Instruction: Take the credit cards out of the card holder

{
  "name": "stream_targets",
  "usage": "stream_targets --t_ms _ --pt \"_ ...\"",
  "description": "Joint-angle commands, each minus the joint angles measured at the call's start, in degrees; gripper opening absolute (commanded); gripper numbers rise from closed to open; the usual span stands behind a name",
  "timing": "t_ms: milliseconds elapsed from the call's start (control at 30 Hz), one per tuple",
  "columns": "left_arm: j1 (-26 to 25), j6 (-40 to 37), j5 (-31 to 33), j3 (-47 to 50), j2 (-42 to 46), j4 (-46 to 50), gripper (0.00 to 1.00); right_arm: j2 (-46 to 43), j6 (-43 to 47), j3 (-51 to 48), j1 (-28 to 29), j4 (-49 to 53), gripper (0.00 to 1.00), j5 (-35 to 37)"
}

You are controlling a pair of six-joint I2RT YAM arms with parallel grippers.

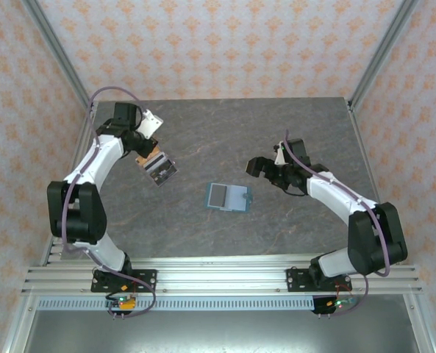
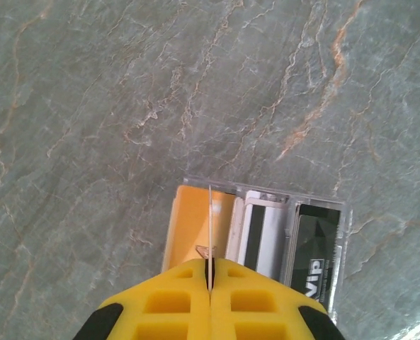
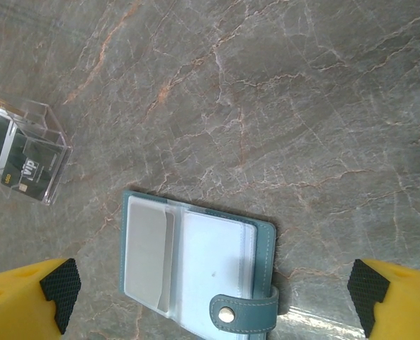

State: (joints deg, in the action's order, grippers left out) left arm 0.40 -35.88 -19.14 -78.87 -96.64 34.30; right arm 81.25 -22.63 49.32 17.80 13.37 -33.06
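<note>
**Top external, then wrists: a deposit in hand**

Top external: left gripper (image 1: 150, 156) over a clear plastic tray (image 1: 164, 170); teal folding card holder (image 1: 227, 197) open mid-table, right gripper (image 1: 257, 168) near it.

Left wrist: jaws shut on a thin pale card (image 2: 208, 219), edge-on, above orange, grey and black credit cards (image 2: 263, 237) in the tray.

Right wrist: black-padded fingers (image 3: 59, 292) spread wide, empty, above the holder. Judged step: depositing; next, let go, then check the pockets.

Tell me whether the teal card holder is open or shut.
Open: the card holder lies spread flat, inner pockets up, snap tab unfastened.
</note>
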Motion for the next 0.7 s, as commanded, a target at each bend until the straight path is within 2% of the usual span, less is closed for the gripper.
stream_targets --t_ms 0,233,667 --pt "0.8 -6.5 0.1 -4.5 -1.5 6.1 0.00 0.7 0.5 2.4 -0.3 0.8 0.99 -1.2" --pt "0.8 -10.5 0.1 -5.4 -4.6 7.9 0.00 1.6 -0.9 3.3 -0.4 0.5 0.99 -2.1" --pt "0.9 -7.5 2.9 -5.4 -9.1 3.4 0.00 1.4 -3.0 3.0 -0.4 0.1 0.99 -2.8"
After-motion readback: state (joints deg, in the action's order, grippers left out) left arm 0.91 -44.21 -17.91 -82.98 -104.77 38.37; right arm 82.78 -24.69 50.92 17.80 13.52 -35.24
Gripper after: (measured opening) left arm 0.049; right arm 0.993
